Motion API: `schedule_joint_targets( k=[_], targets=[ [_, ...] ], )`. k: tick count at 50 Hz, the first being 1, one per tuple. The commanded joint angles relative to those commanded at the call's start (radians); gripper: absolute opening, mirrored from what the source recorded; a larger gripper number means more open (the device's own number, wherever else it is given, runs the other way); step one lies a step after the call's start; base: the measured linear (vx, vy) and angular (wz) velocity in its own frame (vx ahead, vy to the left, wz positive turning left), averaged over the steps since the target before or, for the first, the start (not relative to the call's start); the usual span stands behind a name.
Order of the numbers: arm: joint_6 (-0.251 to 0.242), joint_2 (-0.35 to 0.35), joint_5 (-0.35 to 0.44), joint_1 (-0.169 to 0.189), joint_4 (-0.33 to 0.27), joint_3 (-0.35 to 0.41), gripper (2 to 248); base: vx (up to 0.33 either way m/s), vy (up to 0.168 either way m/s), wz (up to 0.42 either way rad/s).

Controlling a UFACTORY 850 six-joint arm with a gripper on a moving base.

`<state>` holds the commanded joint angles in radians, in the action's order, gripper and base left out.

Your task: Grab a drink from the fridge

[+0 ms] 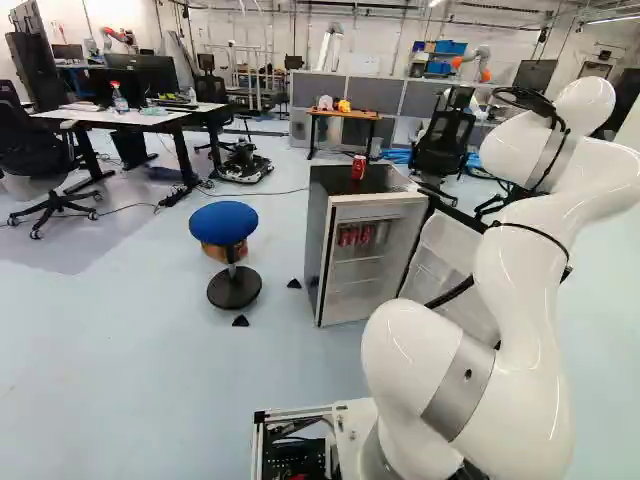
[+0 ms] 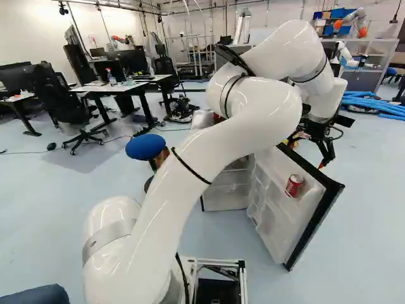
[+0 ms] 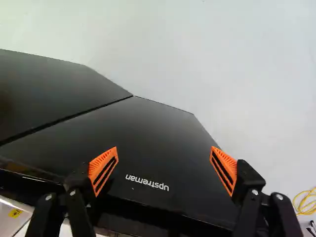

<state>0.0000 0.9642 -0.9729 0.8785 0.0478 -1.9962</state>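
End effector (image 2: 308, 152) open, near fridge door (image 2: 285, 225). Red can (image 2: 295, 185) on fridge door's shelf; another can (image 1: 358, 168) atop fridge (image 1: 319, 225); cans inside (image 1: 345, 237), count unclear. Arm (image 2: 209, 149) hides much of fridge, right base view.

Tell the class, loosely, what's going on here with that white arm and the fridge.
The white arm holds nothing: its gripper is open, near the outer side of the swung-open door of the fridge. Red cans stand inside the fridge, another can sits in the door's shelf, and a red can on top stands upright. No drink is in its grip.
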Motion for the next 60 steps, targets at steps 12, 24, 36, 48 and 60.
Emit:
schedule_joint_targets(
  k=[12, 24, 36, 48, 60],
  targets=[
    [0.0, -0.028, 0.0, 0.001, 0.0, 0.049, 247, 0.0, 0.0, 0.0],
    [0.0, -0.058, 0.0, 0.001, 0.0, 0.1, 247, 0.0, 0.0, 0.0],
    [0.0, -0.089, 0.0, -0.001, 0.0, 0.154, 247, 0.0, 0.0, 0.0],
    [0.0, -0.122, 0.0, -0.005, 0.0, 0.211, 247, 0.0, 0.0, 0.0],
    [0.0, -0.154, 0.0, -0.013, 0.0, 0.266, 247, 0.0, 0.0, 0.0]
  ],
)
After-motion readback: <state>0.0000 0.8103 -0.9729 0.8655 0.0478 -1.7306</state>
